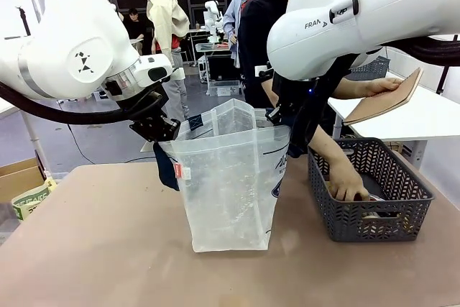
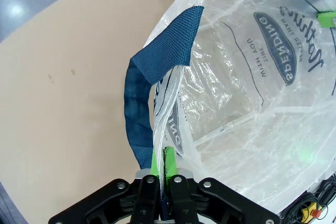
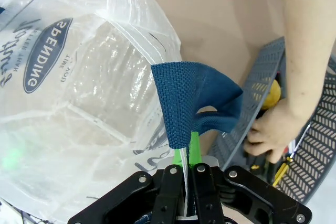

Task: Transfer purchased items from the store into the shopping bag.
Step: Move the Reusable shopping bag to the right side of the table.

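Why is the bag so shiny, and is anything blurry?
Front view: the clear shopping bag lets light through, and its creases glint white. Left wrist view: a bright spot of glare sits on the floor; the print reads sharp. Right wrist view: the crinkled plastic washes out white at the top.

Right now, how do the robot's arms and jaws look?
Both arms are glossy white and rounded. The left arm has black triangle marks and a thick black cable; the right arm shows dark lettering. The left gripper and right gripper are black, jaws green-padded.
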